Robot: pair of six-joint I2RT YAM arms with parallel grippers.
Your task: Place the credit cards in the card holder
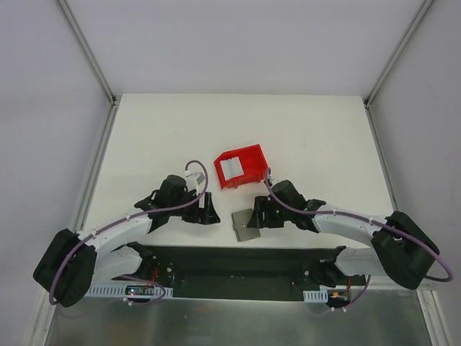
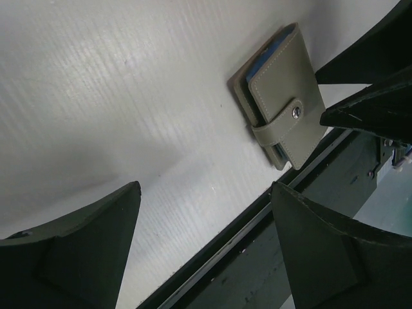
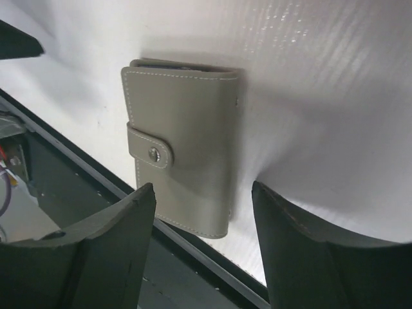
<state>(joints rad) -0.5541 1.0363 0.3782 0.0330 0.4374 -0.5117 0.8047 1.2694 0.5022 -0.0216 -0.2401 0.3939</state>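
Observation:
The card holder [image 1: 245, 225], a grey wallet snapped shut, lies flat near the table's front edge. It also shows in the left wrist view [image 2: 283, 96], with a blue inner edge peeking out, and in the right wrist view [image 3: 183, 141]. My right gripper [image 3: 203, 193] [image 1: 255, 216] stands open just over the wallet's right end, and its fingers do not pinch it. My left gripper [image 2: 203, 212] [image 1: 207, 211] is open and empty, a little to the left of the wallet. One pale credit card [image 1: 230, 169] lies in the red bin.
The red bin [image 1: 248, 155] stands tilted just behind the two grippers. A dark metal rail [image 3: 193, 257] runs along the table's front edge right beside the wallet. White walls and frame posts enclose the table.

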